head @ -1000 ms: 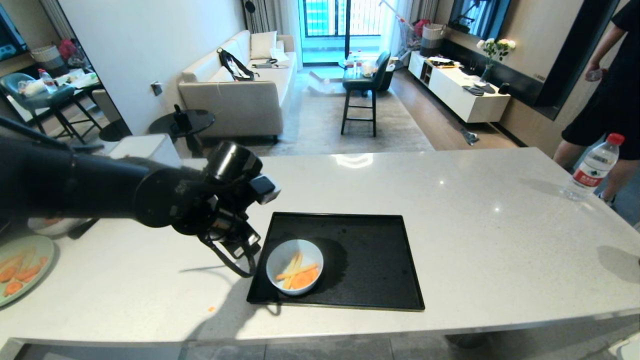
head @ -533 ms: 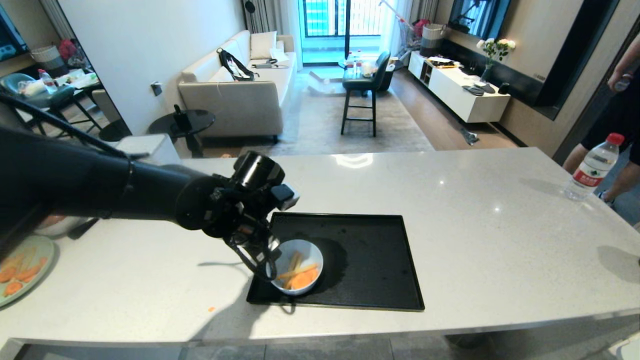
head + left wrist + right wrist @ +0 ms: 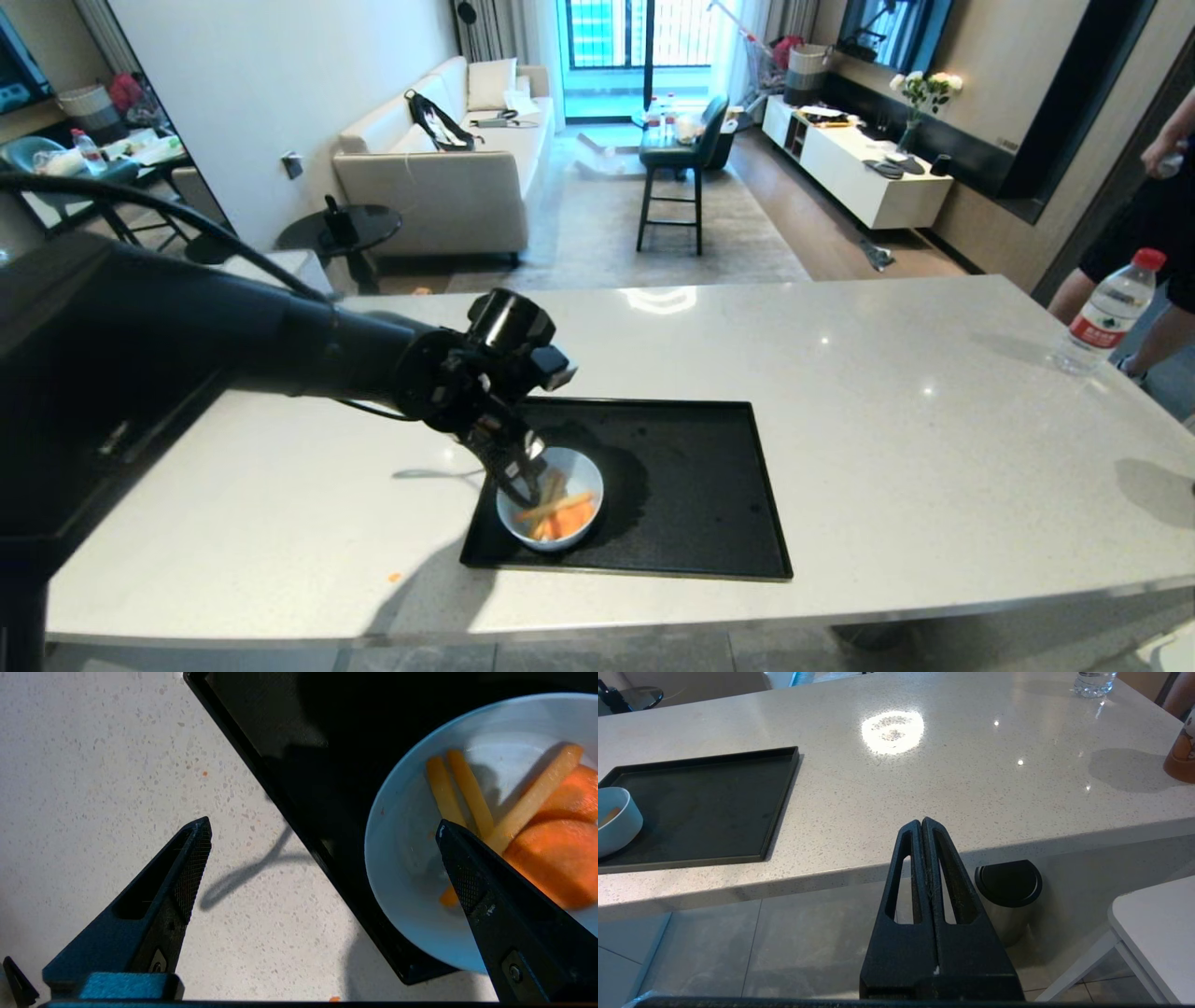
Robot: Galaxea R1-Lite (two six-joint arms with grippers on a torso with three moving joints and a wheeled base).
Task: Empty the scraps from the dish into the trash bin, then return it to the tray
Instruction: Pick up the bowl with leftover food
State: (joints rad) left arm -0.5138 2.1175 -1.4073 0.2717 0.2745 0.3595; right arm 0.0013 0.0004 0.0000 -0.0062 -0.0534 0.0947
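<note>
Left gripper [image 3: 523,471] poised over the left rim of the dish [image 3: 551,509]. The dish, a pale blue bowl, is shown standing upright in the near-left corner of the tray [image 3: 691,467], which lies flat on the desk [image 3: 840,392]; the scraps [image 3: 558,511], orange slices and paler sticks, are gathered inside it towards its right half.

The relation on which the coming move turns is seen best in the left wrist view. The jaws are spread wide and empty, and the bowl's left wall falls between them. One fingertip [image 3: 451,844] is placed over the bowl's interior, just beside the sticks [image 3: 460,793]. The other fingertip [image 3: 198,842] is placed well outside, over the bare desk beyond the tray's left edge. Contact with the rim cannot be told. A straight descent followed by closure would be judged to pinch the left wall; the outer fingertip would first have to pass the tray's raised rim [image 3: 280,798], which is judged the likeliest point of interference.

The right gripper [image 3: 922,828] is held higher than the desk top, its jaws pressed together on nothing, and is much the farther of the two from the dish [image 3: 614,819]. A lidded trash bin is in view.
</note>
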